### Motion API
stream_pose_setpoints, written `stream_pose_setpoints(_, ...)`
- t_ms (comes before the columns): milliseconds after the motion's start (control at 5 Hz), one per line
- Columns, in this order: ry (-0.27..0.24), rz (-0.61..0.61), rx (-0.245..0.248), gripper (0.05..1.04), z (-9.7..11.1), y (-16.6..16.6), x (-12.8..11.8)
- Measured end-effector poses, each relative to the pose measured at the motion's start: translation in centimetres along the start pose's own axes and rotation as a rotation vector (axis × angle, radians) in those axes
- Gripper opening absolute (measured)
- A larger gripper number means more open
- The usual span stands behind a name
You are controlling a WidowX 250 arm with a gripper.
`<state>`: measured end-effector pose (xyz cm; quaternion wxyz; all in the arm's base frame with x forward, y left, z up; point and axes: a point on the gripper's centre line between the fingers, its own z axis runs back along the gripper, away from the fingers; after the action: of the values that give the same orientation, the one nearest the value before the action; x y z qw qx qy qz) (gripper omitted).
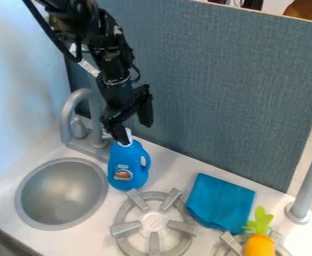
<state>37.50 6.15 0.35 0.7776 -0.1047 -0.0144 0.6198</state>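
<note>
Toward the left end of the white worktop (162,152), I had the round, brushed-metal sink (62,194) sunk flush, with the curved grey faucet (70,112) behind it. The black two-finger gripper (134,121) hung with its fingers apart, one right by the white cap of the smooth blue plastic jug (123,167). Its own base seemed to keep the jug upright between sink and back edge. Next came the spoked grey burner (152,227), then the soft teal cloth (220,201), lying flat, and the rounded orange toy vegetable with green leaves (259,245) near the front right.
</note>
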Motion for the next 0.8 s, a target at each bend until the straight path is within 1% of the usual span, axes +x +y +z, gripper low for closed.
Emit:
stream_pose_setpoints(200,0.016,0.002,0.037,1.01,-1.3,0.8,-0.2)
stream_pose_setpoints(400,-0.065,-0.226,0.031,1.01,0.4,-0.7,-4.2)
stream_pose_setpoints(600,-0.13,-0.453,-0.037,1.01,2.9,-1.9,-10.0)
stream_pose_setpoints(800,-0.166,-0.66,-0.048,1.01,3.9,-1.7,-14.6)
